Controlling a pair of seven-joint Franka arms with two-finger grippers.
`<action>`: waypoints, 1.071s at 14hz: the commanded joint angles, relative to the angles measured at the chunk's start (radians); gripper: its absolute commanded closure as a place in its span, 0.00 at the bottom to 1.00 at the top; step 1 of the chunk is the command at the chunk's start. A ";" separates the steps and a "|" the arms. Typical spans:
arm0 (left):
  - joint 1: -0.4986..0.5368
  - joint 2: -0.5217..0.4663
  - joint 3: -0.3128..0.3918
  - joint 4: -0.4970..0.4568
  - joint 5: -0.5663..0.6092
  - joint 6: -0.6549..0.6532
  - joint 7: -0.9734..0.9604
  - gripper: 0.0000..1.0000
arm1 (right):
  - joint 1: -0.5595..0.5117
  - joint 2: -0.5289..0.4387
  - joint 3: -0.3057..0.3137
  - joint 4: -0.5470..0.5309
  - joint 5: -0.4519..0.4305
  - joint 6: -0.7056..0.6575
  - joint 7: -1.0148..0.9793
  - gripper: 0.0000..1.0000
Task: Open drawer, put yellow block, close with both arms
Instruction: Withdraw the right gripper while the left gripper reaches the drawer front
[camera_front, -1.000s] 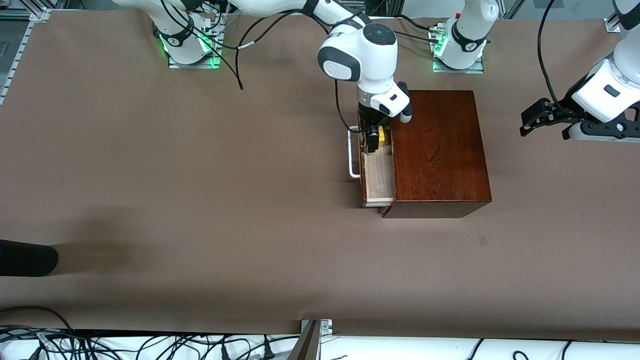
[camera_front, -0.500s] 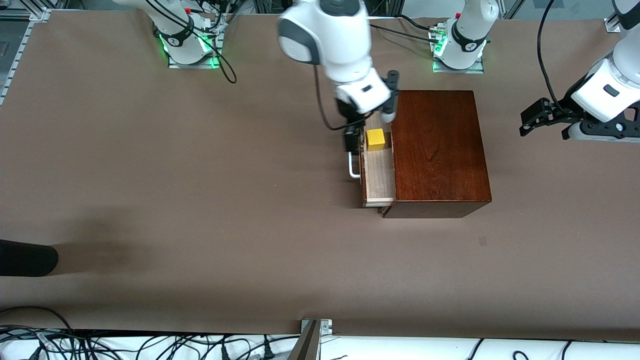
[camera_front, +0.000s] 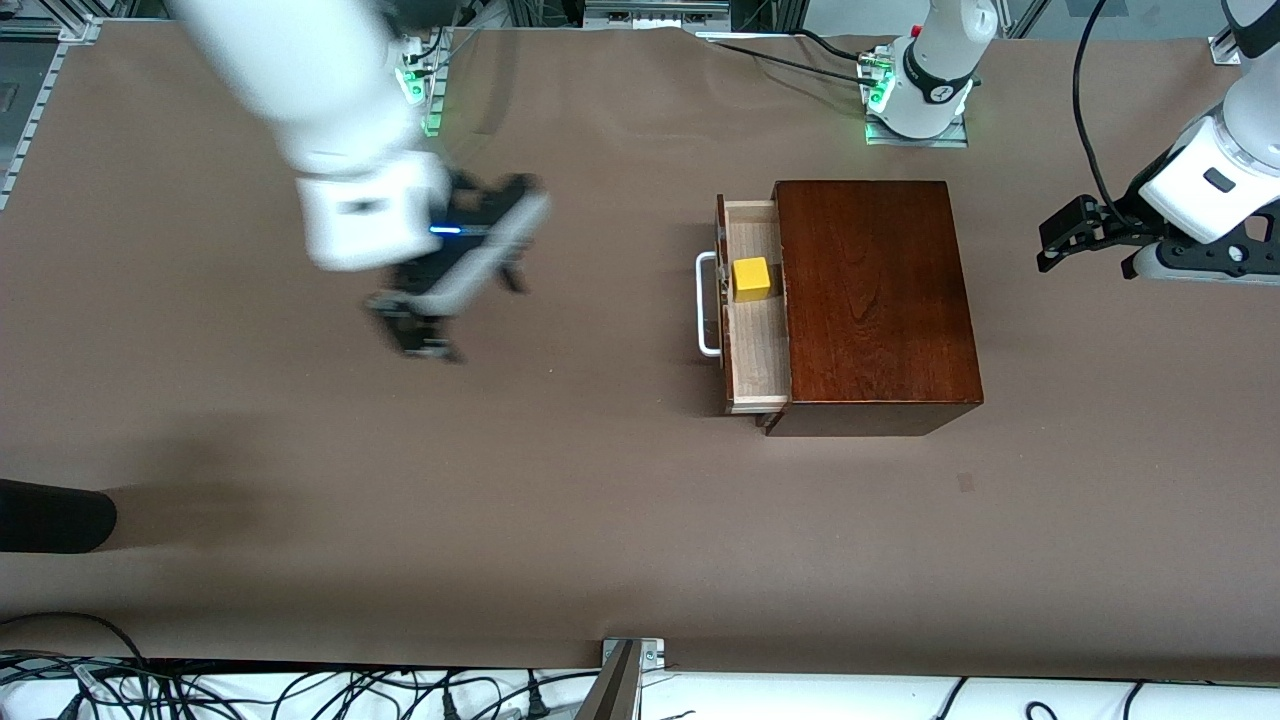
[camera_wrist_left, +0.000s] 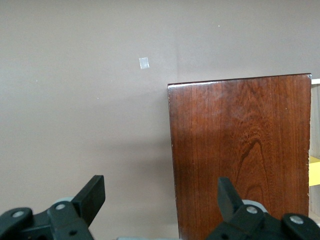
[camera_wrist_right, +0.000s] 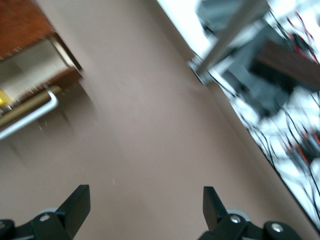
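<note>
The dark reddish-brown wooden box (camera_front: 875, 300) stands toward the left arm's end of the table. Its drawer (camera_front: 756, 370) is pulled open, with the white bar handle (camera_front: 706, 305) facing the right arm's end. The yellow block (camera_front: 751, 279) lies in the drawer on the pale wood. My right gripper (camera_front: 425, 325) is open and empty over bare table, well away from the drawer; the right wrist view shows the handle (camera_wrist_right: 30, 117) and a sliver of the block (camera_wrist_right: 3, 98). My left gripper (camera_front: 1050, 240) is open, empty and waiting beside the box, whose top shows in the left wrist view (camera_wrist_left: 240, 150).
A dark rounded object (camera_front: 50, 515) lies at the table's edge toward the right arm's end. Cables (camera_front: 300, 690) run along the table edge nearest the front camera. A small pale mark (camera_front: 965, 482) sits on the mat nearer the front camera than the box.
My right gripper let go of the yellow block in the drawer, rose, and swung quickly away toward the right arm's end. The block stays in the drawer. The left arm has not moved.
</note>
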 joint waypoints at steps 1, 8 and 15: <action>-0.003 -0.011 -0.023 0.009 -0.026 -0.028 0.019 0.00 | -0.101 -0.138 0.010 -0.107 0.043 -0.100 0.021 0.00; -0.005 0.027 -0.127 0.041 -0.131 -0.195 0.468 0.00 | -0.202 -0.468 -0.124 -0.594 0.135 -0.042 0.173 0.00; -0.012 0.190 -0.302 0.130 -0.325 -0.330 0.546 0.00 | -0.204 -0.442 -0.153 -0.649 0.083 -0.042 0.319 0.00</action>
